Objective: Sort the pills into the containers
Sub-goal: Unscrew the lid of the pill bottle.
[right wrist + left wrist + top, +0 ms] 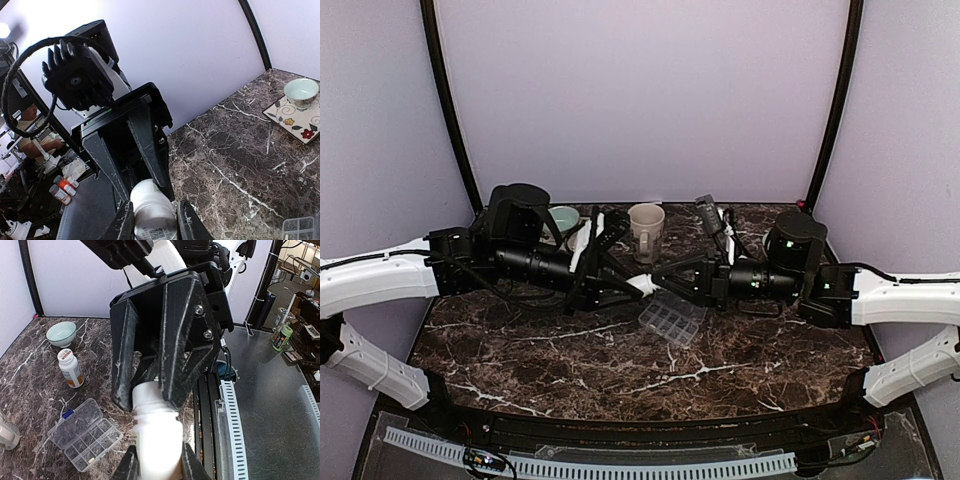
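A white pill bottle (642, 284) hangs sideways between both arms above the table's middle. My left gripper (159, 467) is shut on its wide body (157, 437). My right gripper (152, 225) is slightly open around the ribbed cap (155, 214); in the left wrist view its black fingers (175, 385) flank the bottle's narrow top. The clear pill-organizer container (672, 318) lies just below the bottle with its lid open. One pale pill (91, 460) rests in a near compartment of the container (85, 434). Any other pills are hidden.
A second pill bottle (70, 368) with an orange label stands beyond the container. A cream mug (646, 226) and a pale green bowl (563, 218) stand at the back. Another green bowl (301, 92) sits on a flowered tile (295, 117).
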Robot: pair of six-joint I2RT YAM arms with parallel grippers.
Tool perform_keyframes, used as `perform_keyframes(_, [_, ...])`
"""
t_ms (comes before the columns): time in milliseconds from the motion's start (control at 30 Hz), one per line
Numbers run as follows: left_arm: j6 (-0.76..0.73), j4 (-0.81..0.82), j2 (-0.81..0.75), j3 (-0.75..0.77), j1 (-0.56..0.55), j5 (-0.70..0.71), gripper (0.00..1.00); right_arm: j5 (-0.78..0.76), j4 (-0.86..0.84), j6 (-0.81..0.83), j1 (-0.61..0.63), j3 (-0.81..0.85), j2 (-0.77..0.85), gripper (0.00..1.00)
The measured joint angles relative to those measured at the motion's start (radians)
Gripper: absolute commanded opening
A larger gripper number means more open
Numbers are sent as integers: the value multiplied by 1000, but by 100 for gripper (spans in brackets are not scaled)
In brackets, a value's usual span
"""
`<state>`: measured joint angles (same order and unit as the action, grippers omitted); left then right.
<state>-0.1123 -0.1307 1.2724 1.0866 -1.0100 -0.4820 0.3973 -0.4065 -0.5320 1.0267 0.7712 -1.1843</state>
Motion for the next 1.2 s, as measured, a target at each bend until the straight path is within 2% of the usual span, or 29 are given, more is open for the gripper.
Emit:
perform_keyframes(133, [-2, 1, 0, 0, 0, 4, 0, 2, 6, 0, 1, 10, -11, 35])
perform_keyframes(300, [-8, 1, 0, 0, -3, 3, 0, 2, 10, -2, 3, 16, -18, 32])
perform_keyframes(400, [-8, 1, 0, 0, -3, 6, 0, 3, 10, -3, 4, 18, -18, 22])
perform_keyframes(533, [-11, -1, -2, 0, -3, 9, 0, 5, 11, -11, 6, 19, -18, 5])
perform_keyframes(600, [-12, -1, -4, 0, -3, 9, 0, 6, 10, -9, 7, 20, -18, 1])
perform_keyframes(833, [-10, -1, -13, 0, -3, 4, 0, 10, 17, 4, 14, 33, -18, 0])
perform_keyframes(1200, [46, -68, -22, 63, 6, -70, 0, -6, 127, 133, 47, 117, -5, 0])
